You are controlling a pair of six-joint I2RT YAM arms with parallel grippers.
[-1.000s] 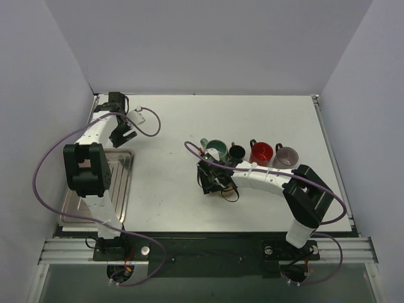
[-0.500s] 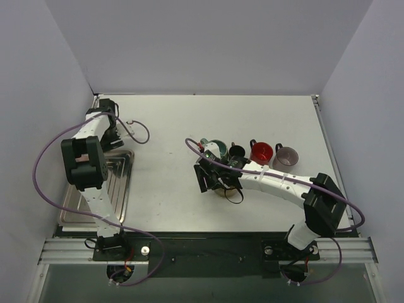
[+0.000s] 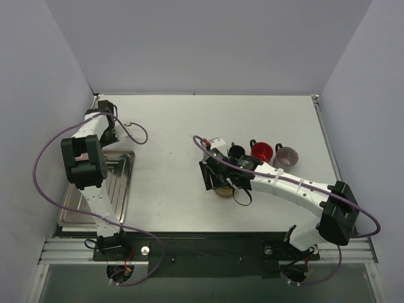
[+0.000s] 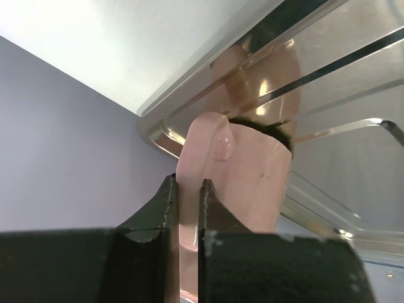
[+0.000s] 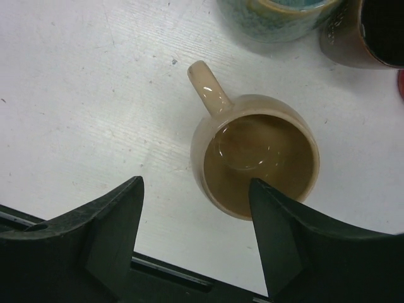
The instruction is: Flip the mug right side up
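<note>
**Top external view.** The left gripper is at the upper left of the frame, over the far corner of the metal tray. The arm masks what it holds, so its state cannot be told from here. The right gripper hangs at centre frame over a tan mug. Behind it stand a black mug, a red mug and a grey mug in a row on the table.

**Left wrist view.** The two fingers are drawn narrow and pinch the handle of a pink mug. The mug lies centre frame against the tray's corner wall, which shows its reflection. A dark mouth rim shows at the mug's far end, facing the tray and not upward. Its exact tilt cannot be determined. This is judged to be the task's mug, not yet righted.

**Right wrist view.** The fingers stand wide apart and hold nothing. The tan mug sits below them on the table with its mouth up and handle toward the upper left. A teal mug is at the top edge.

**Assessment of step in hand.**
- The step is judged to be lifting and rotating the pink mug.
- The mug should clear the tray wall before any wrist roll, otherwise its body may strike the rim.
- A handle-only pinch lets the body swing, so rotation should be slow.
- Release should come only once the base sits flat.
</note>
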